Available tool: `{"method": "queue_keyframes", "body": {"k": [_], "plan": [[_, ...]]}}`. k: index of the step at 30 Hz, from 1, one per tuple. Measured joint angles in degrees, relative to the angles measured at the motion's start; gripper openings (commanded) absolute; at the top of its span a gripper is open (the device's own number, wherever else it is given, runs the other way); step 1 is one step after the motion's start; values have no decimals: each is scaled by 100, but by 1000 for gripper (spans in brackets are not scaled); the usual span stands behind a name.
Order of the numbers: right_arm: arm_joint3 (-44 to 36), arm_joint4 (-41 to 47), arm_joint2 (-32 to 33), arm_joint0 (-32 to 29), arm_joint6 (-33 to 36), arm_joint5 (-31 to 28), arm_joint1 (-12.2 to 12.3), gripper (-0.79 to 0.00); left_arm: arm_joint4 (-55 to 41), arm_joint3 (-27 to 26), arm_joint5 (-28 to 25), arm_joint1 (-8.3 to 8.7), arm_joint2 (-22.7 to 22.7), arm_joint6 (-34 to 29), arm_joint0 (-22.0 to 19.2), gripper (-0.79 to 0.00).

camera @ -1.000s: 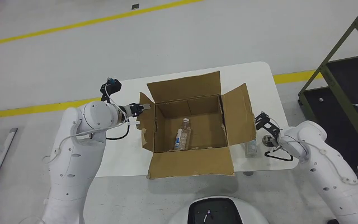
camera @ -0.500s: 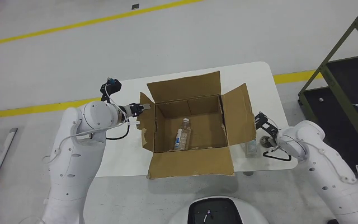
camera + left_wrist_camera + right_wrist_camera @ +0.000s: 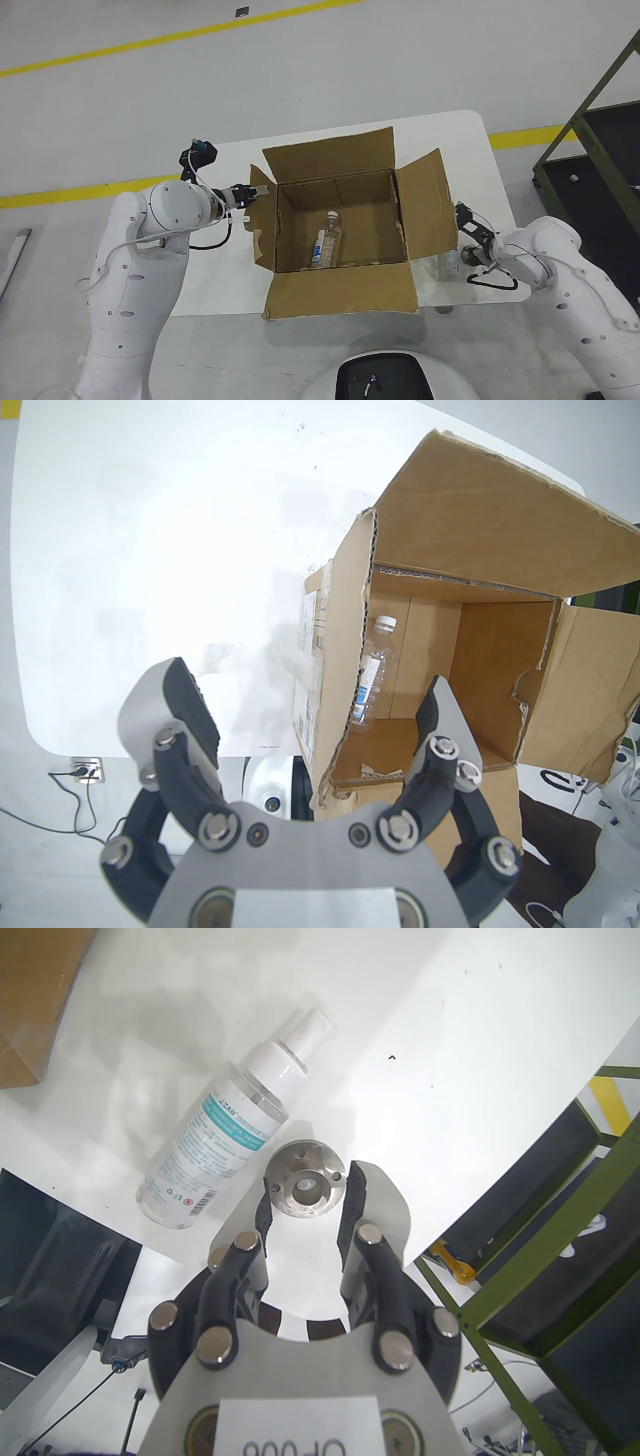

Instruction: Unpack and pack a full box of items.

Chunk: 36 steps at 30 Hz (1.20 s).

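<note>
My right claw (image 3: 310,1180) is part open at the metal disc (image 3: 304,1195), spray bottle (image 3: 225,1128) lying just beside it; left claw (image 3: 307,680) gapes open.

We note a large industrial hall, not a home: a smooth grey poured floor (image 3: 330,70) crossed by painted yellow lines (image 3: 180,37), as in a factory or warehouse test area. A green metal rack (image 3: 590,130) stands beside one white table (image 3: 455,140) carrying a cardboard box (image 3: 340,290), and a floor socket (image 3: 87,769) trails loose cables.
</note>
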Motion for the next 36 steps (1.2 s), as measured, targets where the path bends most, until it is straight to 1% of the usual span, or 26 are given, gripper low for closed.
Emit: {"method": "queue_keyframes", "body": {"k": [11, 18, 19, 21, 24, 31, 34, 36], "plan": [[381, -46, -163, 156, -73, 36, -11, -453, 0, 0, 0, 0, 0, 0, 0, 0], [557, -15, -250, 239, -119, 66, -20, -493, 0, 0, 0, 0, 0, 0, 0, 0], [573, -15, -261, 248, -122, 68, -21, -505, 0, 0, 0, 0, 0, 0, 0, 0], [602, -8, -278, 266, -123, 77, -23, -566, 0, 0, 0, 0, 0, 0, 0, 0], [626, -21, -290, 283, -116, 95, -20, -785, 0, 0, 0, 0, 0, 0, 0, 0], [493, -19, -87, 222, -152, 246, 18, -785, 0, 0, 0, 0, 0, 0, 0, 0], [310, 195, 191, 133, -186, 312, 56, -785, 0, 0, 0, 0, 0, 0, 0, 0], [116, 488, 498, 43, -285, 359, 89, -785, 0, 0, 0, 0, 0, 0, 0, 0]]}}
